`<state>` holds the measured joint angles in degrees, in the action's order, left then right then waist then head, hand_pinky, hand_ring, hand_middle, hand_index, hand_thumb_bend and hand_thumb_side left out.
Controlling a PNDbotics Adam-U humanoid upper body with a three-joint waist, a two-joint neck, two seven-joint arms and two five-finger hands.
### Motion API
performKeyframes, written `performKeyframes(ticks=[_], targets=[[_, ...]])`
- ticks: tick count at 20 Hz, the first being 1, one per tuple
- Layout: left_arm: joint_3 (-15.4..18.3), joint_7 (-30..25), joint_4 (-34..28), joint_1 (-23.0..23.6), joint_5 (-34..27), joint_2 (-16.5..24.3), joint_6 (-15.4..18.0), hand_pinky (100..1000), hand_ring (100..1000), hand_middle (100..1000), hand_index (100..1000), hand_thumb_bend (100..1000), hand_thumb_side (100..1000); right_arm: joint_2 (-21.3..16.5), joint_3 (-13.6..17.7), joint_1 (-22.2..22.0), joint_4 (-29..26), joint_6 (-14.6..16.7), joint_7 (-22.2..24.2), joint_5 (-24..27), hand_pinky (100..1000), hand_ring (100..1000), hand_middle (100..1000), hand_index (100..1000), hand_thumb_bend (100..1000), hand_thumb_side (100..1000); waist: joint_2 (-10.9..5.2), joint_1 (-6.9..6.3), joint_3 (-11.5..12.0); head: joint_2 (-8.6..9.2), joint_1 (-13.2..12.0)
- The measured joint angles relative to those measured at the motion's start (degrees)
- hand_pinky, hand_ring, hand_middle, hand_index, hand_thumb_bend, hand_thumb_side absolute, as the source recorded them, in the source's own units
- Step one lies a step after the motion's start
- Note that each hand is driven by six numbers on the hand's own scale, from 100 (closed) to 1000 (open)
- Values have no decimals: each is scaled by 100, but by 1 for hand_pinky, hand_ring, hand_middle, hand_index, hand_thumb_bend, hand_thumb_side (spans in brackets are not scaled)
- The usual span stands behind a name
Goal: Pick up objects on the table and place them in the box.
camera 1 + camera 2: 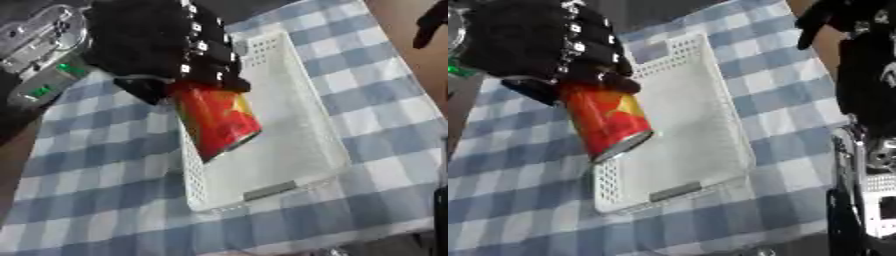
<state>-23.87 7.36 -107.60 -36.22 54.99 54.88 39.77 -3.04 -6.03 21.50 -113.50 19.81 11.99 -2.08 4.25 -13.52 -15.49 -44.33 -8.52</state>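
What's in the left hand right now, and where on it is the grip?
The left hand holds a red can by its upper end, fingers curled round it; the can hangs tilted over the white box. The right hand holds nothing visible.

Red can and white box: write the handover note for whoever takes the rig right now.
Left hand: fingers curled round the red can, holding it tilted above the near left part of the white box.
Right hand: at the right edge, off the box; fingers unclear.
Done: can lifted off the checked tablecloth.
Left: lower the can into the box, which looks empty, and release.
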Motion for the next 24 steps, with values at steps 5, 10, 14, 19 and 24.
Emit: performKeyframes(ticks=[5,10,14,19,24], targets=[[180,-289,212,82,100,0,-148,1000,1000,1000,1000,728,612,-1,2,0,0,2,-2,-3,307,467,571,732,100,1000,1,0,10,0,1],[245,-556,212,146,90,0,-98,1000,1000,1000,1000,813,748,-1,2,0,0,5,-3,-6,307,465,562,729,100,1000,3,0,25,0,2],[254,-654,206,153,24,0,-32,1000,1000,1000,1000,828,743,-1,2,0,0,5,-2,-7,306,464,558,728,100,1000,4,0,26,0,4],[333,-641,147,212,-25,2,-43,1000,1000,1000,1000,831,746,-2,2,0,0,5,-2,-7,306,464,556,727,100,1000,11,0,40,0,51],[638,-145,-110,571,-228,13,-414,956,942,973,996,237,708,-3,3,2,0,6,-3,-21,304,462,554,726,100,1000,64,0,96,0,109]])
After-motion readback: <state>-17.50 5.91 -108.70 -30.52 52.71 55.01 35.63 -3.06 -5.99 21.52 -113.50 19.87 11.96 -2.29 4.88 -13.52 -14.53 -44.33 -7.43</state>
